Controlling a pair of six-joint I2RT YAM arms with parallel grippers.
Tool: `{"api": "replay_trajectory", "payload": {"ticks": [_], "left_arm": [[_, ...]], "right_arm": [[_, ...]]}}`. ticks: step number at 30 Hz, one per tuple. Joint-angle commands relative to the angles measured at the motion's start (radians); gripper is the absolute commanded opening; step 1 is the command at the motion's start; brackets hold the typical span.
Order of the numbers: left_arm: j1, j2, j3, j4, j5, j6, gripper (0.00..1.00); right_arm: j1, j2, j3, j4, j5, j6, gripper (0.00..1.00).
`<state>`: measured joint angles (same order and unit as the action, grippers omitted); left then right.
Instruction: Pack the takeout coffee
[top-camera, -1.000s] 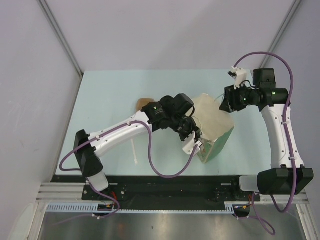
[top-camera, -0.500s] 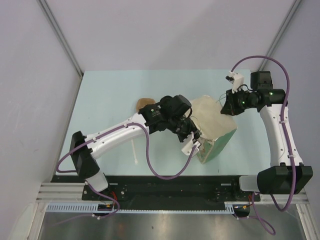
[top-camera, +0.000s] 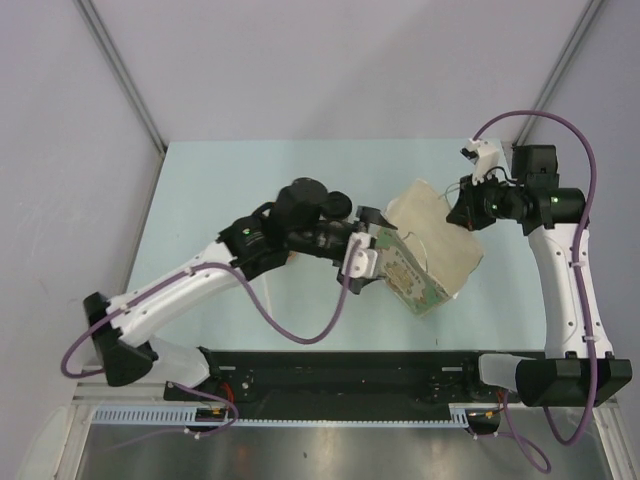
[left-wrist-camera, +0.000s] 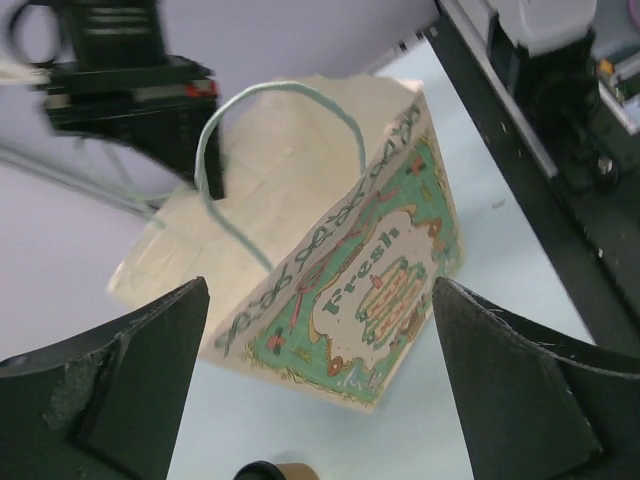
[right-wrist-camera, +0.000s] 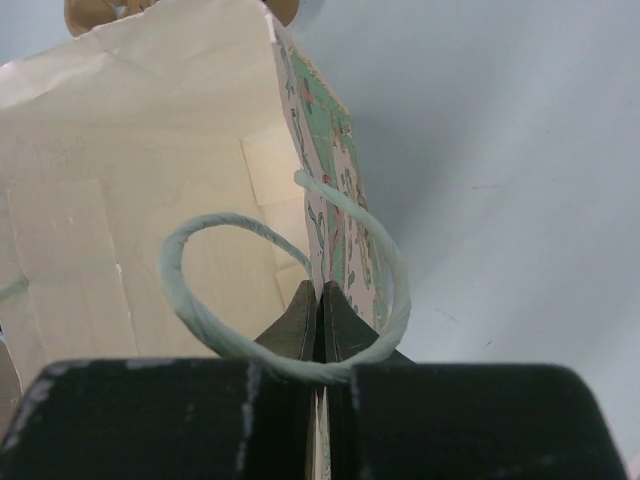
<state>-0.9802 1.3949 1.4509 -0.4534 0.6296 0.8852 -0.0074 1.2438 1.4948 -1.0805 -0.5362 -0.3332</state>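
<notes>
Beneath the released left end effector (left-wrist-camera: 318, 290) peeks the takeout coffee (left-wrist-camera: 268, 470); right end effector (right-wrist-camera: 322, 300) clenches the bag (right-wrist-camera: 130, 180).

bag (top-camera: 430, 245): on table (top-camera: 220, 180) | left pincer (top-camera: 372, 240): its left | right pincer (right-wrist-camera: 322, 305): its right

One paper bag (top-camera: 440, 240) — one coffee cup (left-wrist-camera: 272, 471), edge only showing

1. bag (top-camera: 440, 245): cream inside; front panel printed green around a cream centre, with green "Fresh" lettering, red-orange motifs and a green scroll border.
2. handle (left-wrist-camera: 285, 88): pale green, twisted strands.
3. table (top-camera: 230, 180): pale mint.
4. cup (left-wrist-camera: 288, 472): tan, black lid edge.
5. left tool (left-wrist-camera: 318, 380), right tool (right-wrist-camera: 322, 305): black.
6. left arm (top-camera: 180, 290), right arm (top-camera: 568, 280): white links, black joints.
7. cables (top-camera: 535, 113): purple.
</notes>
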Motion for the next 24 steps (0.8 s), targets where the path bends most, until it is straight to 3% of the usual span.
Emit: {"api": "replay_trajectory", "payload": {"ticks": [1,6,9,11,14,17,21,24], "left_arm": [[0.084,-0.173,-0.099,0.272,0.073,-0.424,1.0],[0.285,-0.178,-0.126,0.257,0.071,-0.659,1.0],[0.345,-0.171,-0.17,0.257,0.024,-0.775,0.98],[0.376,-0.177,-0.208,0.272,-0.069,-0.83,0.98],[0.469,-0.128,-0.175,0.253,-0.09,-0.861,0.99],[0.561,-0.001,-0.028,0.09,-0.051,-0.744,1.0],[0.675,0.203,0.124,-0.097,-0.001,-0.567,0.97],[0.71,0.379,0.308,-0.309,0.018,-0.301,0.94]], "right_arm": [[0.001,-0.038,-0.005,0.042,0.007,0.094,0.0],[-0.069,-0.055,-0.045,0.062,-0.045,0.314,0.0],[-0.088,-0.081,-0.074,0.059,-0.054,0.434,0.0],[-0.068,-0.105,-0.088,0.062,-0.007,0.492,0.0],[-0.008,-0.148,-0.11,0.057,0.114,0.557,0.0],[0.004,-0.176,-0.136,0.053,0.222,0.603,0.0],[0.004,-0.185,-0.16,0.05,0.228,0.652,0.0],[0.004,-0.184,-0.168,0.059,0.216,0.671,0.0]]}}
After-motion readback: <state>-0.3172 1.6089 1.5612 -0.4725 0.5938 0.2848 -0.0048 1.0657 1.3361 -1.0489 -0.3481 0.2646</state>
